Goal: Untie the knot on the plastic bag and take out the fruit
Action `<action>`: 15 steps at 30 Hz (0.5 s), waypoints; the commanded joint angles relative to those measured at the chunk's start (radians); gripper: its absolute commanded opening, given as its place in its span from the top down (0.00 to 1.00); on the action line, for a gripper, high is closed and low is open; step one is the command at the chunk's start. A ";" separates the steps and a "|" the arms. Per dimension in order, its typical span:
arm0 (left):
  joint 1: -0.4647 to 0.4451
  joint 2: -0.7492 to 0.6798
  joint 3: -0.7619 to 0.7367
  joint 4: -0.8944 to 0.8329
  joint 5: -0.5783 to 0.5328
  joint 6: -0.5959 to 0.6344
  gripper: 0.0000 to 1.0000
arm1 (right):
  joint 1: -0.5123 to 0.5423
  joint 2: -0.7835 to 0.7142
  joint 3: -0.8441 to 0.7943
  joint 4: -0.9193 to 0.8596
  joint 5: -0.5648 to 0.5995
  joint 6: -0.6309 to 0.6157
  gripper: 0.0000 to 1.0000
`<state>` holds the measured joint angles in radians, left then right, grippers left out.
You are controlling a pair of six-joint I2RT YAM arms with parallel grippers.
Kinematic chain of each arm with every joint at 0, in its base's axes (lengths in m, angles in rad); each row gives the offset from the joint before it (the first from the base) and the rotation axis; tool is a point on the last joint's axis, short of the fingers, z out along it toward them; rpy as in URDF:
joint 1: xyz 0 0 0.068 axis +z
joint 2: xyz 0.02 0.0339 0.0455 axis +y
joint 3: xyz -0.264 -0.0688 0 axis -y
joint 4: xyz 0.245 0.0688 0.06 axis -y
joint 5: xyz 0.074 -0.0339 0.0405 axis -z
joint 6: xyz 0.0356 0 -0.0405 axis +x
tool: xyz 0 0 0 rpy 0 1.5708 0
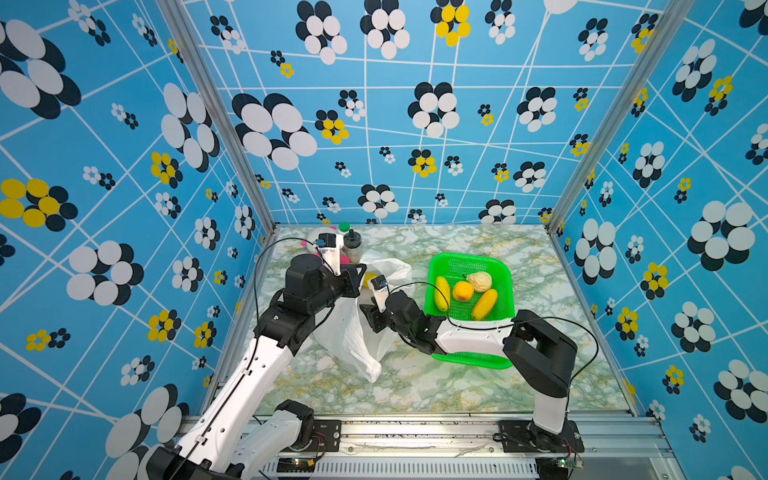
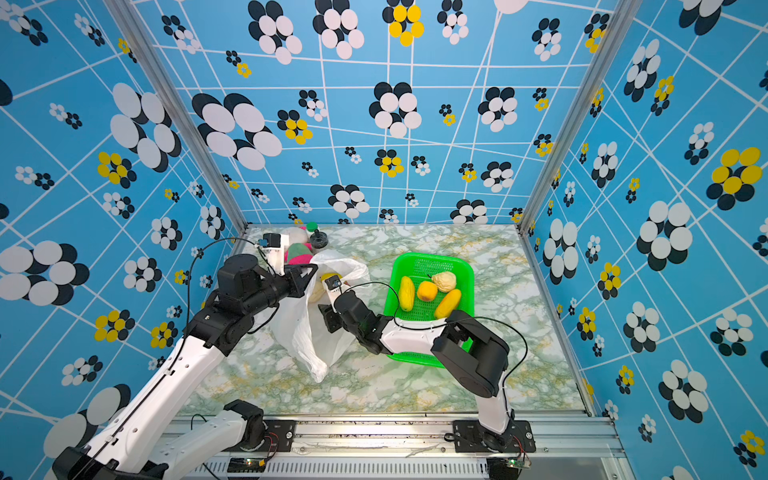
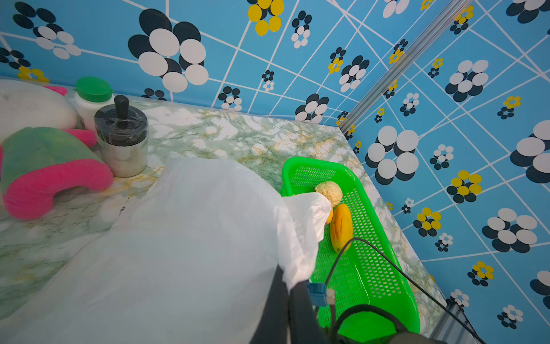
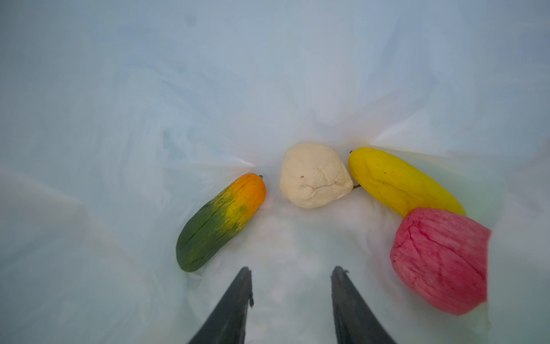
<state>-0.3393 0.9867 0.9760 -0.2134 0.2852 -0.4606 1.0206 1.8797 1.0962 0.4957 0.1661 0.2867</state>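
Right wrist shows plastic bag (image 4: 148,104) translucent, creased.

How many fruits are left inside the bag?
4, deep in the plastic bag: green-orange fruit, cream fruit beside it, yellow fruit past that, pink-red fruit touching the yellow one. Folds may hide more.

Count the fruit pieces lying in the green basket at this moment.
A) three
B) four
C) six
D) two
B, four: in a top view the green basket holds a pale-yellow long fruit, an orange round fruit, a cream bumpy fruit and an orange-yellow long fruit.
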 commanded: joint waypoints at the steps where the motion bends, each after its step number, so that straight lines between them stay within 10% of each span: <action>1: 0.010 -0.028 -0.015 -0.006 -0.018 0.013 1.00 | 0.005 -0.072 -0.074 0.083 -0.066 0.026 0.54; 15: 0.013 -0.019 0.004 -0.017 -0.007 0.008 1.00 | 0.011 -0.109 -0.112 0.110 -0.099 0.047 0.57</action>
<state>-0.3328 0.9722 0.9752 -0.2169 0.2764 -0.4595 1.0229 1.6928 0.9031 0.6662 0.0422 0.3119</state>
